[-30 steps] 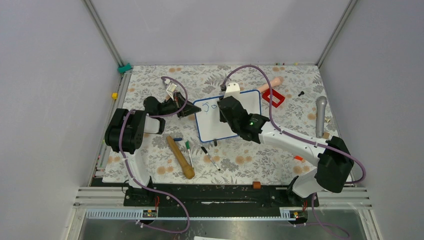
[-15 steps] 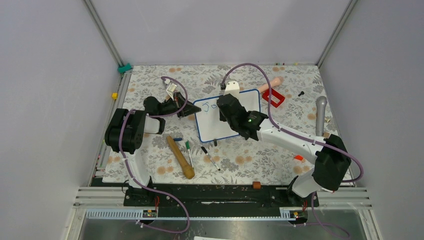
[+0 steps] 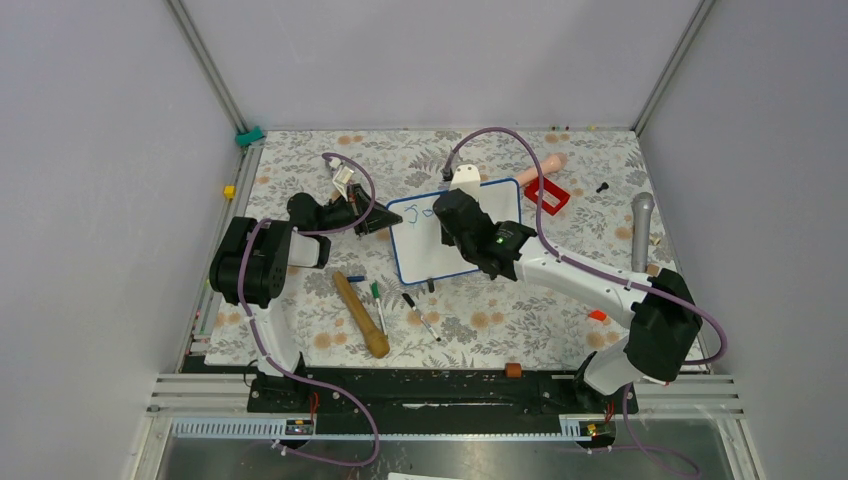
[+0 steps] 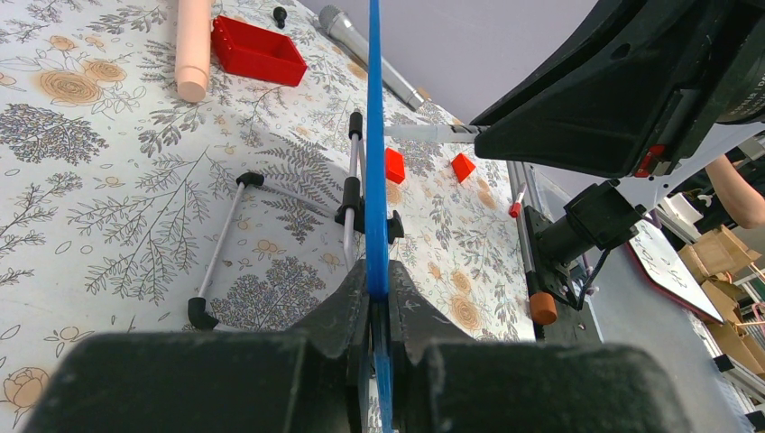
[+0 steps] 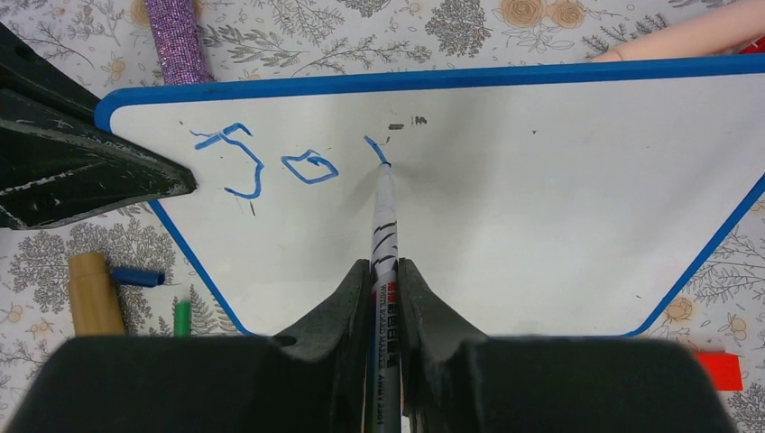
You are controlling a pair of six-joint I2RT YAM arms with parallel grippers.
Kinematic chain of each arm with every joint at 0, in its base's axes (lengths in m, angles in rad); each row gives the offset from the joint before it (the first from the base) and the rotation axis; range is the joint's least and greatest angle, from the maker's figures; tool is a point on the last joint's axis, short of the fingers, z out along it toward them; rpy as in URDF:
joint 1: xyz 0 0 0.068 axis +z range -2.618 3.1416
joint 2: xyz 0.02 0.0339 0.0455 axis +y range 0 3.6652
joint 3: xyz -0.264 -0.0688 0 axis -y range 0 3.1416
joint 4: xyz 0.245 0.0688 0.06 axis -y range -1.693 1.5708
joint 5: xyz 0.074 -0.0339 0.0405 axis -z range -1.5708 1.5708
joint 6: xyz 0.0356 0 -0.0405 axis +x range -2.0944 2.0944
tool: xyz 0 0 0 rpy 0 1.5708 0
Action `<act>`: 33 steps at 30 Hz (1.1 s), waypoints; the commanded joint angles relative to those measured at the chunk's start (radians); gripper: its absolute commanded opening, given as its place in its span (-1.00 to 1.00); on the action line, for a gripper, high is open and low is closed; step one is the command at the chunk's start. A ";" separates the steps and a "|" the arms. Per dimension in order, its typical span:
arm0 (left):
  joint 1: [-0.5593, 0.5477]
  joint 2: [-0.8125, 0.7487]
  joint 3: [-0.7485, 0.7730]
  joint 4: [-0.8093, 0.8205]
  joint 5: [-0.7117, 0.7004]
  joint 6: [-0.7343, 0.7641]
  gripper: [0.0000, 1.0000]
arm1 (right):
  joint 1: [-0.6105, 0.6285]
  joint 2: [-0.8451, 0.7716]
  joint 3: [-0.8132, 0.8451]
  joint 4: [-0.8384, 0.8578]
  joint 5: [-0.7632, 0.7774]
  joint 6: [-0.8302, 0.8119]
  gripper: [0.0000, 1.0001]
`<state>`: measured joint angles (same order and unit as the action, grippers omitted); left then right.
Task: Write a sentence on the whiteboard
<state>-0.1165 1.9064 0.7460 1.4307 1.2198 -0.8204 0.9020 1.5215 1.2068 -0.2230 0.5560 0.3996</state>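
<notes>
The whiteboard (image 3: 425, 255) with a thin blue frame stands tilted at mid-table; it also shows in the right wrist view (image 5: 541, 198). My left gripper (image 3: 377, 222) is shut on its left edge; in the left wrist view the blue frame (image 4: 376, 135) runs between the jaws (image 4: 377, 284). My right gripper (image 5: 386, 271) is shut on a whiteboard marker (image 5: 384, 216), its tip touching the board. The sentence (image 5: 271, 162) reads "Jo" in blue plus a short new stroke at the tip (image 5: 375, 149). My right gripper (image 3: 452, 218) is over the board's upper middle.
On the floral cloth lie a wooden rolling pin (image 3: 361, 314), green and black pens (image 3: 378, 302), a red tray (image 3: 546, 194), a pink cylinder (image 3: 541, 167), a microphone (image 3: 641, 230) and small red blocks (image 3: 597, 316). Board feet (image 4: 225, 244) rest on the cloth.
My right gripper has barely moved over the board with the marker. The left gripper and the board stay put.
</notes>
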 commanded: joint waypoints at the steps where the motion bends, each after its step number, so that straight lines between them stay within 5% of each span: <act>1: -0.017 0.012 0.003 0.043 0.093 0.098 -1.00 | -0.011 0.001 0.042 -0.022 0.022 0.023 -1.00; 33: -0.017 0.016 0.006 0.043 0.096 0.099 -1.00 | -0.038 0.013 0.076 0.015 0.025 -0.006 -1.00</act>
<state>-0.1165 1.9064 0.7460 1.4303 1.2186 -0.8246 0.8806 1.5356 1.2335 -0.2504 0.5575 0.4046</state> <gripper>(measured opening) 0.058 0.189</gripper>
